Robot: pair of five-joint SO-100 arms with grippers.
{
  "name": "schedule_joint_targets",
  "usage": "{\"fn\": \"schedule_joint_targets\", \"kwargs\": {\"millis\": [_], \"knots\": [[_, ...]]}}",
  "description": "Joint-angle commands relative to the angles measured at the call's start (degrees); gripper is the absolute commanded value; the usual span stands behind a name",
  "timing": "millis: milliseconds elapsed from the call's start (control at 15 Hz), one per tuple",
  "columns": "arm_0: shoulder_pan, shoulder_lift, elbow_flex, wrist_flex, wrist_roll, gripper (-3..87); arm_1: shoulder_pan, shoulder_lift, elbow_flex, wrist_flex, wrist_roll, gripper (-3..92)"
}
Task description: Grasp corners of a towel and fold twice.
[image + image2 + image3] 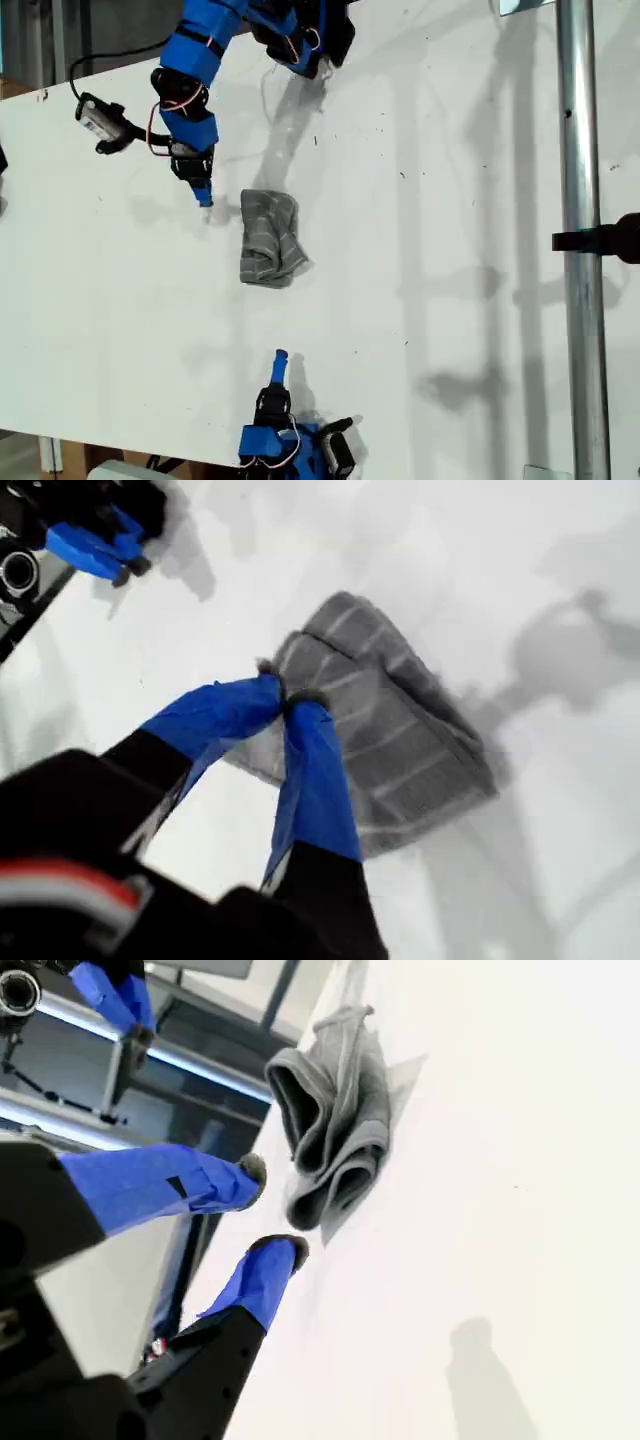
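While the towel (pixel 268 238) lies bunched at the exterior view's centre-left on the table (pixel 450 250), my first tool (pixel 203 196) hangs just upper-left of it, tips together, empty. My second tool (pixel 280 358) sits below it, apart, slightly parted, empty.

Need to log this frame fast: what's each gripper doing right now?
My first gripper: shut, jaws empty, above the folded towel.
My second gripper: open, jaws empty, short of the towel.

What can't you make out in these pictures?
- The corners of the towel: buried in its crumpled folds, exterior view.
- Towel's near edge: first wrist view, hidden behind my first gripper.
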State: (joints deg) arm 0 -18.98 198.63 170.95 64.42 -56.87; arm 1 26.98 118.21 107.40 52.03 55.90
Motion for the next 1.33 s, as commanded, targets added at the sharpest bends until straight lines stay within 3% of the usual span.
{"fn": "schedule_joint_targets", "kwargs": {"millis": [0, 267, 333, 400, 467, 533, 600, 667, 800, 1267], "knots": [[0.44, 0.26, 2.64, -2.55, -2.99, 10.5, -0.26, 19.60, 13.97, 5.62, 3.08, 3.5], [6.15, 0.26, 7.29, -8.35, -5.27, 10.1, -3.16, 51.50, 43.15, 13.45, 12.22, -0.2], [6.50, 0.26, 7.56, -7.38, -10.63, 10.1, -3.96, 57.39, 47.20, 17.14, 14.15, -0.2], [5.89, 0.26, 7.56, -3.34, -19.69, 10.1, -4.48, 63.98, 51.15, 21.36, 16.00, -0.2], [5.10, 0.26, 7.65, 3.60, -33.57, 10.1, -4.66, 70.66, 56.25, 25.14, 19.25, -0.2], [4.04, 0.09, 7.65, 9.93, -53.44, 10.3, -6.42, 69.52, 58.45, 27.25, 24.96, -0.2], [2.64, 0.18, 7.56, 9.76, -49.83, 10.4, -7.73, 70.22, 58.27, 30.94, 28.65, 4.6], [1.76, 0.18, 7.56, 9.76, -37.44, 10.4, -10.28, 70.22, 58.18, 31.90, 34.45, 12.0], [1.93, 0.18, 7.65, 9.40, 1.58, 10.1, -10.20, 70.14, 58.10, 32.52, 32.78, 11.7], [1.93, 0.26, 7.73, 9.32, 2.37, 8.8, -8.53, 70.14, 58.10, 32.96, 30.94, 11.7]]}}
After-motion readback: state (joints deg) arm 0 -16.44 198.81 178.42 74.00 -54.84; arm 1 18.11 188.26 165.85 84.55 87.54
